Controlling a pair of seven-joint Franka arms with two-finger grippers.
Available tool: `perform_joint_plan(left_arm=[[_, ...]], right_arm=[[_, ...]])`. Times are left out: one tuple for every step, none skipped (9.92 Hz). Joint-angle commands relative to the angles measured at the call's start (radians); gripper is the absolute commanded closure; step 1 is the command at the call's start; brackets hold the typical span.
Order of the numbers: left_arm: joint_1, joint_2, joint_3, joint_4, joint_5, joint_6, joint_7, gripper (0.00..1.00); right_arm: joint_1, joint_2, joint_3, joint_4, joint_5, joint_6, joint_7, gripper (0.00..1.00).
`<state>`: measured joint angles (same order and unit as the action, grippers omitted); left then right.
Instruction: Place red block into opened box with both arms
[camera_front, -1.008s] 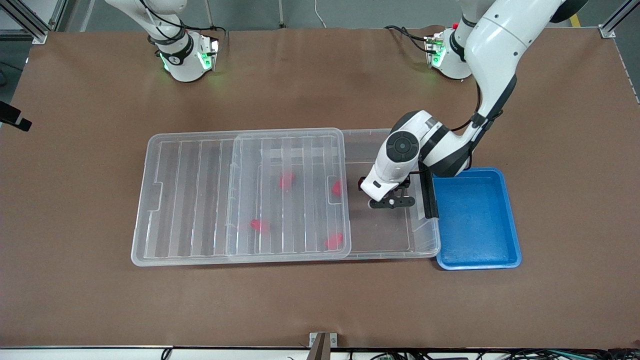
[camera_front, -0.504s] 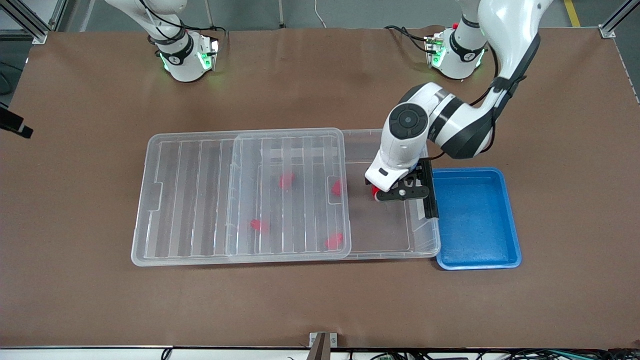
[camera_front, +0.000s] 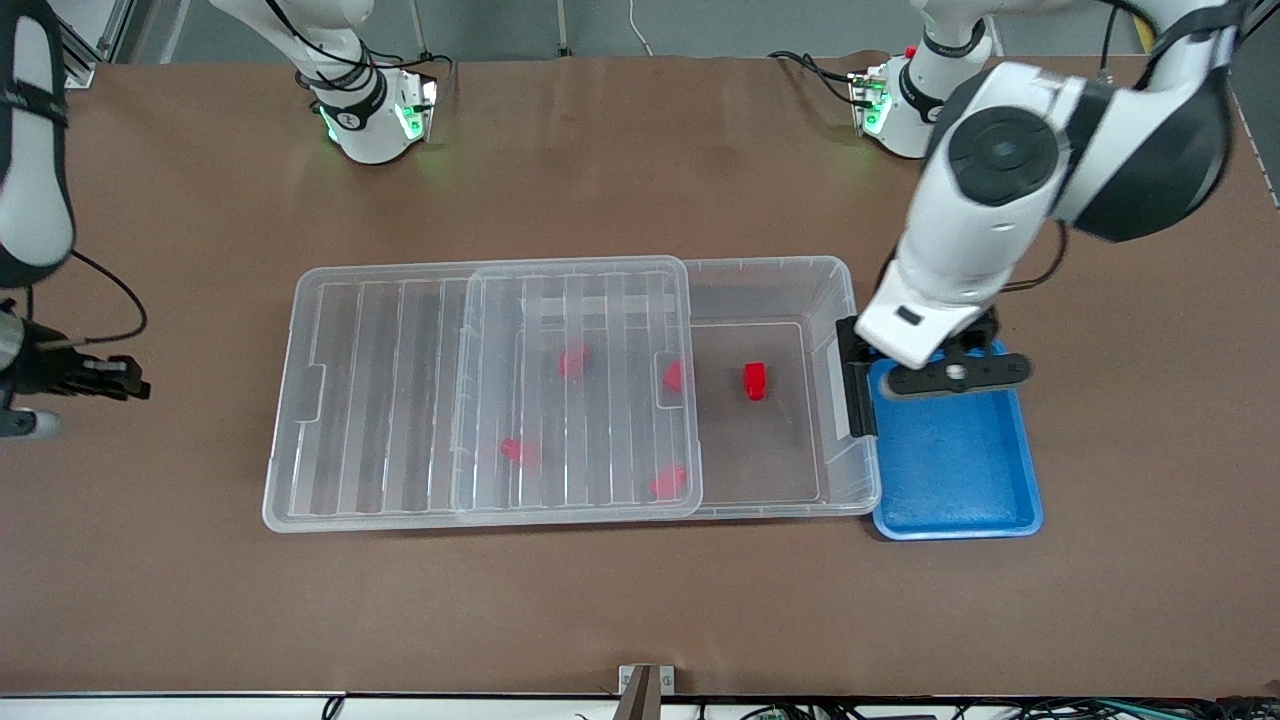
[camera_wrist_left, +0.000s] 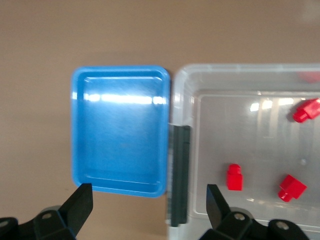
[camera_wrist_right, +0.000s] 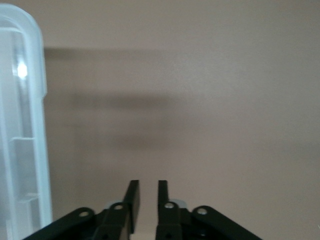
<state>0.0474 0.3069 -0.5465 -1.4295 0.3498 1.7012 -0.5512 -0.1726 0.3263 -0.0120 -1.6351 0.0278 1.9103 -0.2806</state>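
My left end effector (camera_front: 957, 374) hangs fully open and empty over the blue tray (camera_front: 955, 470). The red block (camera_front: 755, 381) lies in the box (camera_front: 770, 275) beside it. My right end effector (camera_wrist_right: 147, 200), nearly closed and empty, waits over bare worktop (camera_front: 640, 600). Risk: the half-slid lid (camera_front: 480, 390) could shift if bumped.

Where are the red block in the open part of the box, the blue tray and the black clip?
red block (camera_front: 755, 381): front view, its top face.
blue tray (camera_front: 955, 470): front view, its bare floor.
black clip (camera_wrist_left: 179, 175): left wrist view, its middle.
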Motion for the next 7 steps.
perform_joint_plan(left_arm=[[0.055,-0.032,-0.007,0.029,-0.018,-0.069,0.048,0.0],[0.078,-0.061,-0.007,0.032,-0.058,-0.089,0.053,0.0],[0.109,-0.09,-0.007,0.032,-0.098,-0.094,0.056,0.0],[0.152,-0.121,-0.006,0.032,-0.153,-0.097,0.123,0.0],[0.175,-0.168,0.009,0.024,-0.205,-0.097,0.236,0.0],[0.166,-0.196,0.073,0.017,-0.23,-0.107,0.311,0.0],[0.113,-0.239,0.167,-0.011,-0.283,-0.144,0.347,0.0]], right_arm=[[0.024,-0.009,0.01,-0.112,0.007,0.114,-0.019,1.0],[0.045,-0.001,0.018,-0.121,0.008,0.122,-0.014,1.0],[0.047,0.014,0.023,-0.121,0.008,0.124,-0.014,1.0],[0.047,0.028,0.044,-0.12,0.018,0.125,-0.014,1.0],[0.048,0.036,0.053,-0.121,0.038,0.125,-0.014,1.0],[0.047,0.042,0.062,-0.12,0.053,0.119,-0.009,1.0],[0.048,0.046,0.072,-0.12,0.075,0.116,0.007,1.0]])
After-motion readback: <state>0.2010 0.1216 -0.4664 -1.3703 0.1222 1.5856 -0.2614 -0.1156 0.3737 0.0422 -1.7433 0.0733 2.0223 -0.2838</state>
